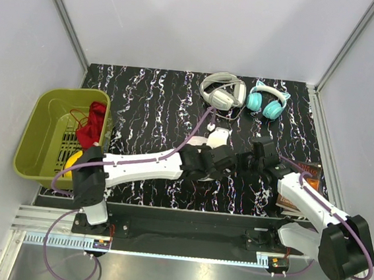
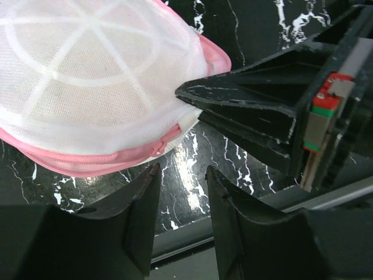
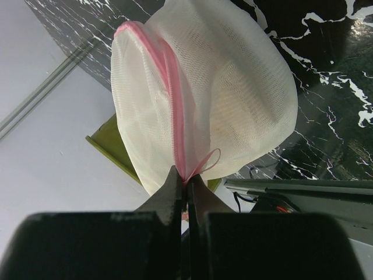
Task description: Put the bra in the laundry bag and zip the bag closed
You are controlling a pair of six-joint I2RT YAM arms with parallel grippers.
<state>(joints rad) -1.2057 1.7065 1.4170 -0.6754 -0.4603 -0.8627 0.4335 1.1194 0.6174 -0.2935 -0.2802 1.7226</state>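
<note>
R gripper (image 3: 186, 178) fingers clamped tight on the pink zip trim (image 3: 169, 76) of the laundry bag (image 3: 233, 70), which is held up above the table (image 1: 144, 103) btwn both arms, no bra showing thru the mesh; L gripper (image 2: 182, 170) fingers parted, holding nothing, just beside bag's edge.

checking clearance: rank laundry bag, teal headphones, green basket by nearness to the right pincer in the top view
1. laundry bag, gripped by the right pincer, centre
2. teal headphones, back right
3. green basket, far left
</note>
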